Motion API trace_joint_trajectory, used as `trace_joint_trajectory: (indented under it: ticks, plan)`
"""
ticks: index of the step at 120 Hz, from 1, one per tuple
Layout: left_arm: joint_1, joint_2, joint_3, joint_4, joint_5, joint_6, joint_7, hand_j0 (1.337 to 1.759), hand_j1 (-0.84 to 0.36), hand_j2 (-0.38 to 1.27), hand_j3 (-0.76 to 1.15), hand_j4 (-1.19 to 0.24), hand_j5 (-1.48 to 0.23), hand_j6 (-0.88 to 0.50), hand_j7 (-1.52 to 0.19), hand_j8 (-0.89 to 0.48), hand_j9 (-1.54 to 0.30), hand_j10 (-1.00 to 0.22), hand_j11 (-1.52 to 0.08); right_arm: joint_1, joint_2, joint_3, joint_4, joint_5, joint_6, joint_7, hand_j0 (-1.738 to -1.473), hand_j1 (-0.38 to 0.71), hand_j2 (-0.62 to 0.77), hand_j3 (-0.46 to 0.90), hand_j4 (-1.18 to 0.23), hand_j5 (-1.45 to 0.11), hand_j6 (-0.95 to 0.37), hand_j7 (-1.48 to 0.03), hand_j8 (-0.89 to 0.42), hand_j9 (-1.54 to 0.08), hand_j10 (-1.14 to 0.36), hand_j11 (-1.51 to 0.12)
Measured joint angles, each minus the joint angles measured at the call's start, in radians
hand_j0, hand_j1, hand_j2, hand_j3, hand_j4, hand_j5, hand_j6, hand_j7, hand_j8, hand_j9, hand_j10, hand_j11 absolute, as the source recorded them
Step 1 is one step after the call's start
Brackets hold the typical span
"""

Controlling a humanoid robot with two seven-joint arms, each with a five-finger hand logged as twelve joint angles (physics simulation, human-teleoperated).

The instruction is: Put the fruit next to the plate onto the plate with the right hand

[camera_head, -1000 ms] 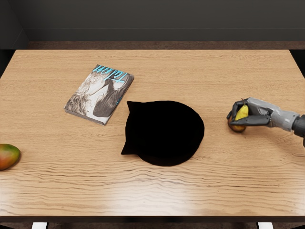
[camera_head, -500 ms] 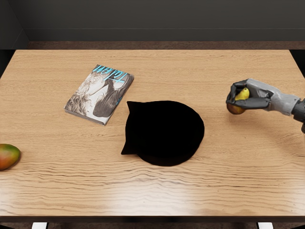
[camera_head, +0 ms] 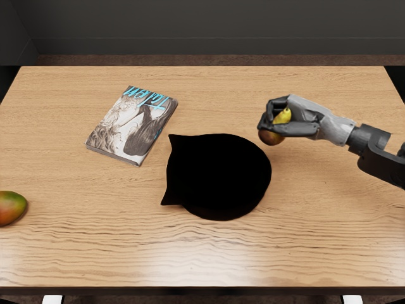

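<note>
Your right robot hand point(camera_head: 294, 120) was curled around small yellow-red fruit point(camera_head: 272, 135), held above wooden surface point(camera_head: 329, 209) toward its right edge, just short of flat black cat-eared plate point(camera_head: 218, 174). Risk was: release early, and round fruit could roll off flat plate.

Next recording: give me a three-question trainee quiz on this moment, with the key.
1. True or false: the fruit in the right hand rests on the black plate.
2. What lies on the table beyond the plate's left side? A) magazine B) mug C) bowl
3. Where is the second fruit?
Key: 1 false, the hand holds it clear of the plate; 2 A; 3 at the table's left edge.
</note>
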Motion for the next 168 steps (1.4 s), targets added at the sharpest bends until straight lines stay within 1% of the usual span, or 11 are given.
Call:
trace_joint_trajectory:
  ticks: [27, 52, 77, 128, 138, 153, 168]
  plan:
    - [0.0, 0.0, 0.0, 0.0, 0.0, 0.0, 0.0, 1.658, 0.35, 0.0, 0.0, 0.0, 0.0, 0.0, 0.0, 0.0, 0.0, 0.0, 0.0, -0.002, 0.062, 0.002, 0.037, 0.008, -0.001, 0.0, -1.617, 0.51, -0.18, 0.0, -0.83, -1.22, -0.87, -1.13, -0.52, -1.21, -0.25, -1.23]
    - [0.0, 0.0, 0.0, 0.0, 0.0, 0.0, 0.0, 1.658, 0.35, 0.0, 0.0, 0.0, 0.0, 0.0, 0.0, 0.0, 0.0, 0.0, 0.0, -0.012, 0.142, -0.004, 0.039, 0.007, 0.001, 0.0, -1.616, 0.49, -0.21, 0.0, -0.82, -1.23, -0.87, -1.13, -0.53, -1.22, -0.25, -1.24]
    - [0.0, 0.0, 0.0, 0.0, 0.0, 0.0, 0.0, 1.658, 0.35, 0.0, 0.0, 0.0, 0.0, 0.0, 0.0, 0.0, 0.0, 0.0, 0.0, -0.038, 0.196, -0.019, 0.033, -0.007, 0.001, 0.001, -1.62, 0.51, -0.2, 0.0, -0.82, -1.24, -0.87, -1.13, -0.53, -1.22, -0.24, -1.24]
    - [0.0, 0.0, 0.0, 0.0, 0.0, 0.0, 0.0, 1.658, 0.35, 0.0, 0.0, 0.0, 0.0, 0.0, 0.0, 0.0, 0.0, 0.0, 0.0, -0.047, 0.224, -0.038, 0.031, -0.008, 0.003, 0.001, -1.627, 0.49, -0.23, 0.0, -0.81, -1.23, -0.87, -1.13, -0.53, -1.23, -0.23, -1.25]
    - [0.0, 0.0, 0.0, 0.0, 0.0, 0.0, 0.0, 1.658, 0.35, 0.0, 0.0, 0.0, 0.0, 0.0, 0.0, 0.0, 0.0, 0.0, 0.0, -0.047, 0.224, -0.038, 0.031, -0.007, 0.004, 0.002, -1.63, 0.5, -0.2, 0.0, -0.79, -1.21, -0.85, -1.1, -0.53, -1.21, -0.23, -1.23]
    - [0.0, 0.0, 0.0, 0.0, 0.0, 0.0, 0.0, 1.658, 0.35, 0.0, 0.0, 0.0, 0.0, 0.0, 0.0, 0.0, 0.0, 0.0, 0.0, -0.047, 0.225, -0.037, 0.031, -0.004, 0.005, 0.001, -1.634, 0.5, -0.14, 0.0, -0.73, -1.09, -0.78, -1.01, -0.58, -1.1, -0.32, -1.12]
    - [0.0, 0.0, -0.001, 0.0, 0.0, 0.0, 0.0, 1.658, 0.35, 0.0, 0.0, 0.0, 0.0, 0.0, 0.0, 0.0, 0.0, 0.0, 0.0, -0.048, 0.225, -0.034, 0.022, 0.002, 0.005, 0.0, -1.643, 0.43, -0.13, 0.0, -0.67, -0.95, -0.69, -0.9, -0.59, -0.95, -0.43, -0.97]
